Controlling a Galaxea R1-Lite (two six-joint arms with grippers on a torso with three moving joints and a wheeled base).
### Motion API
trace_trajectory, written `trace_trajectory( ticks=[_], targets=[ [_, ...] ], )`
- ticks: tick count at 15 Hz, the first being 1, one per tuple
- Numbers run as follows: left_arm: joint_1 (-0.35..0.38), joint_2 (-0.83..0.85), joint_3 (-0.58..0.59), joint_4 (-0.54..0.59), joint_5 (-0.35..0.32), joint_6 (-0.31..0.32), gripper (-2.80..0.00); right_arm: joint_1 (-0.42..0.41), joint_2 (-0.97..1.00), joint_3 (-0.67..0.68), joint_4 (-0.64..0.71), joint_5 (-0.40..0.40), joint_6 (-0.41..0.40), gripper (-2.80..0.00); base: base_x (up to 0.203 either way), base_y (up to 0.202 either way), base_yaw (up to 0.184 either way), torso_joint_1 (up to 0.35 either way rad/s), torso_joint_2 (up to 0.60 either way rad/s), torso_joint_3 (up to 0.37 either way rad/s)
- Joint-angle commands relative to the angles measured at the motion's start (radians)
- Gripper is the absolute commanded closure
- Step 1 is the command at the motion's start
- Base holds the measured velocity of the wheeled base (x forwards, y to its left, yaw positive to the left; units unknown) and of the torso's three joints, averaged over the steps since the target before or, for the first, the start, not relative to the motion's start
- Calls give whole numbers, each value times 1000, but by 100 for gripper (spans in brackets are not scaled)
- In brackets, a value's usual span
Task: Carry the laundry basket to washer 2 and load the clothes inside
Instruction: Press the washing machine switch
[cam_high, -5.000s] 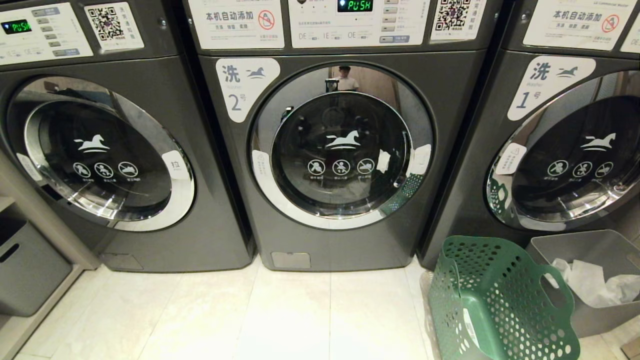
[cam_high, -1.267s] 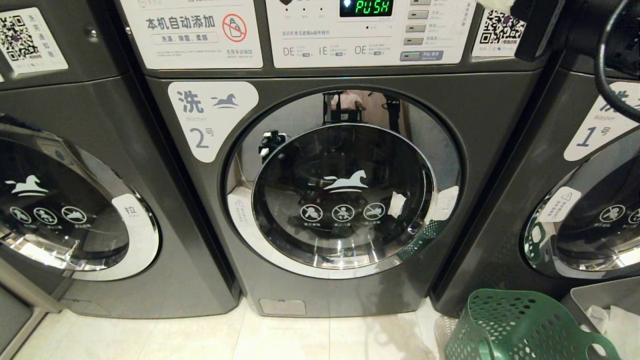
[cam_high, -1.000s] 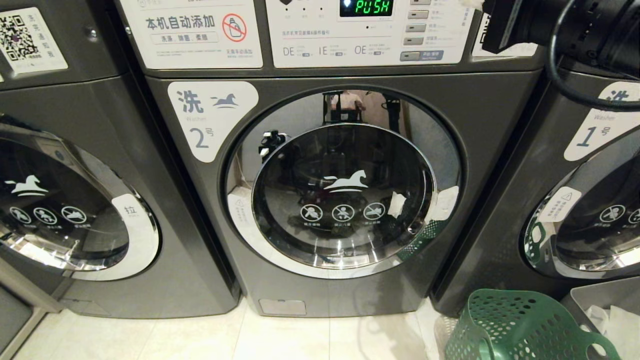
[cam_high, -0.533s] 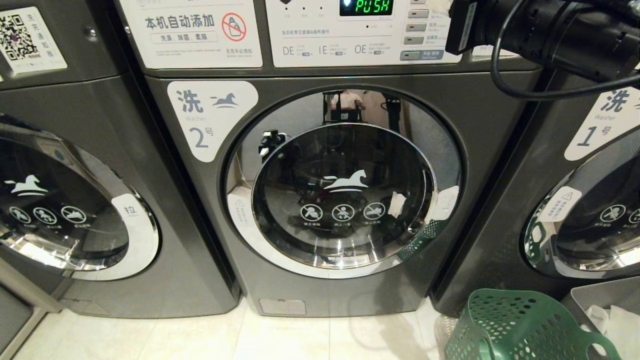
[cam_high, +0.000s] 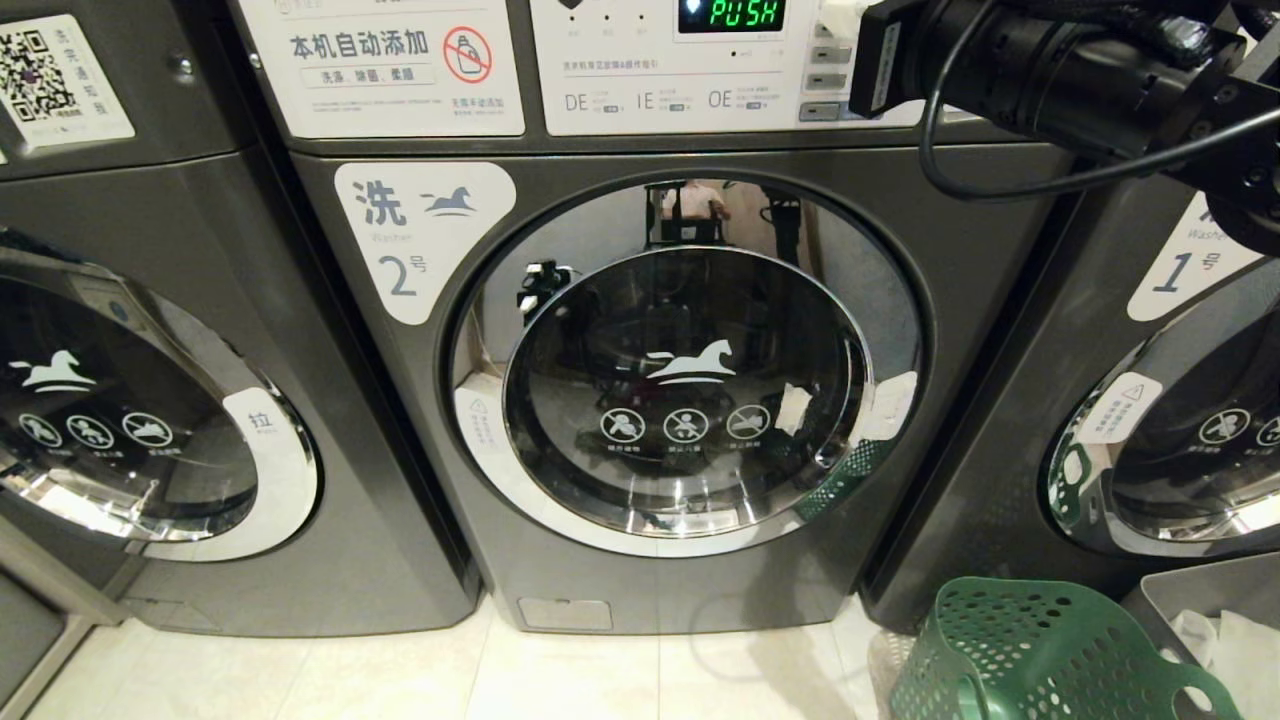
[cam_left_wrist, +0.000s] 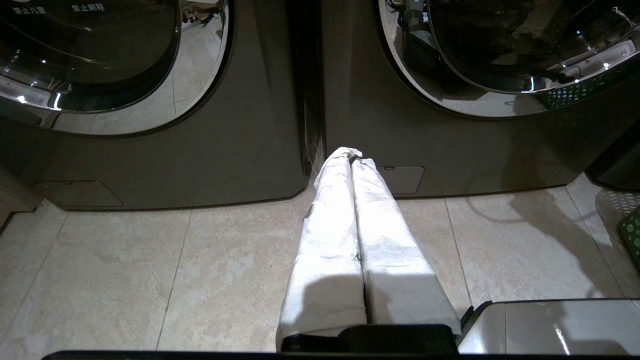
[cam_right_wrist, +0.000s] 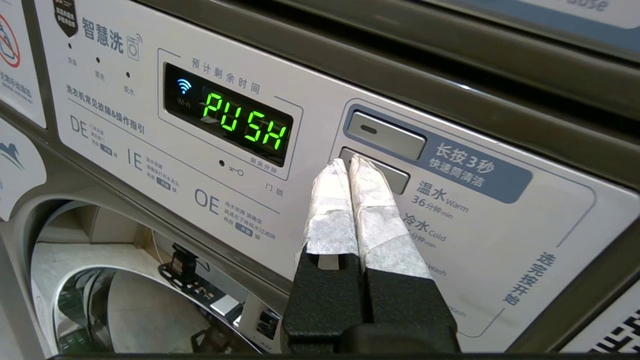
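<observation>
Washer 2 (cam_high: 690, 380) panel: right tool (cam_right_wrist: 350, 165) advanced leftward, pinched.

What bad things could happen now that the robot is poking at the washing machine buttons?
The right gripper, fingers shut, points at the second grey button on washer 2. The buttons sit close together, so it might press the top button instead. The round door looks closed, so a wrong press now might start the wrong wash. The laundry basket sits on the floor to the right.
</observation>
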Motion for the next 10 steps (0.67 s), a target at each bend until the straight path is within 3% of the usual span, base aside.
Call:
trace_trajectory(
  ticks=[1,10],
  targets=[
    [1,0,0,1,0,0,0,-8,11,0,0,-1,-1,0,0,0,0,0,0,0],
    [1,0,0,1,1,0,0,-31,51,-40,5,-40,-4,0,0,0,0,0,0,0]
  ],
)
